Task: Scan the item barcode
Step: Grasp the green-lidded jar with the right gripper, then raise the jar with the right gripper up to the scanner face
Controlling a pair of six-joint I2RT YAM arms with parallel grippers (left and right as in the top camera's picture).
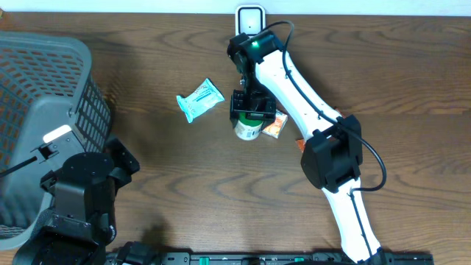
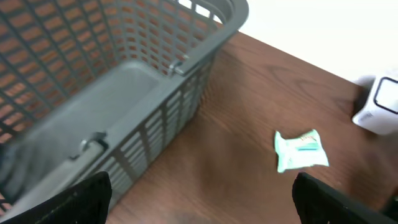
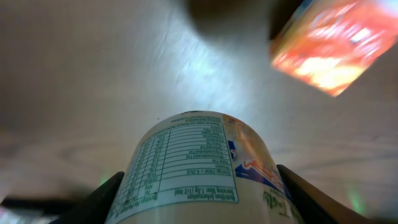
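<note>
1. At far left, by the basket [image 1: 92,110], my left gripper [image 2: 200,180] hangs released, with nothing between its fingers.
2. Centre — the can [image 1: 249,132] sits inside my right gripper [image 3: 200,177], whose fingers look clenched on its sides; its long axis runs out along them.
3. The scanner [image 1: 250,18] stands at the far edge, straight beyond the can — right arm nearer, I judge.

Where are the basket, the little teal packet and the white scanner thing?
Basket [image 1: 90,103], overhead view, its mesh wall.
Teal packet [image 1: 199,99], overhead view, its middle.
White scanner [image 1: 250,18], overhead view, its top face.
</note>
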